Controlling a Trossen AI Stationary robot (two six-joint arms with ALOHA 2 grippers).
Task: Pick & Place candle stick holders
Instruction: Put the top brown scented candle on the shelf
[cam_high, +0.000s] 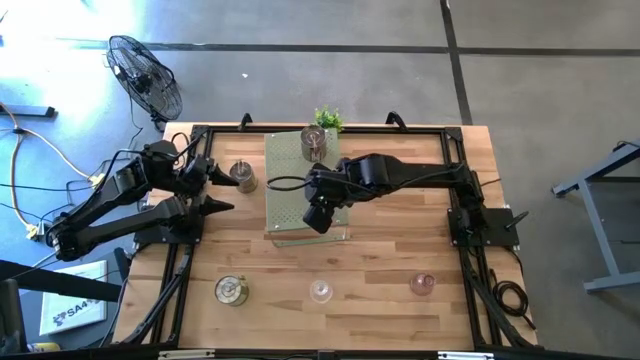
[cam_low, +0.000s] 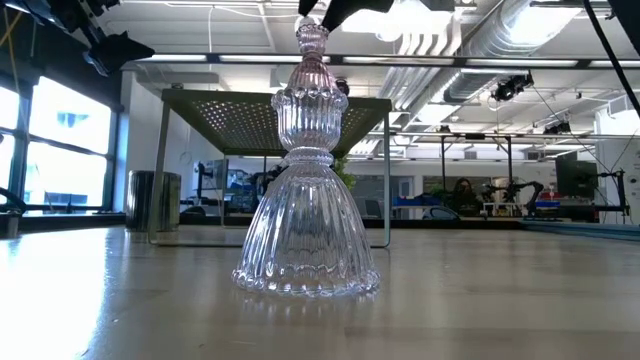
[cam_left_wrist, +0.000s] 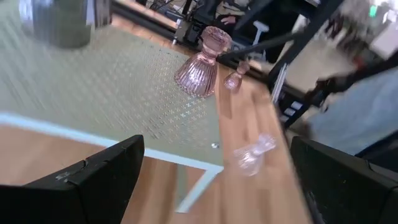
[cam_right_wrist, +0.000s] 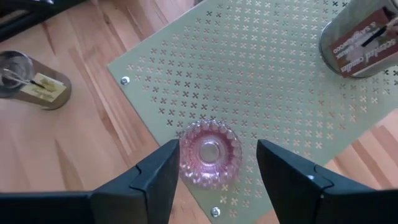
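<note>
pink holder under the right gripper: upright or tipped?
Upright: pink holder stands on the perforated board, round top facing the right gripper.

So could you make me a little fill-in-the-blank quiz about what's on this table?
1. The pink glass holder under the right gripper stands on the perforated ____.
2. The holder beside the plant is made of ____.
3. Along the table's edge farthest from the plant stand ____ holders.
4. The left gripper's jaws are ____.

Missing words: board; glass; three; open.
</note>
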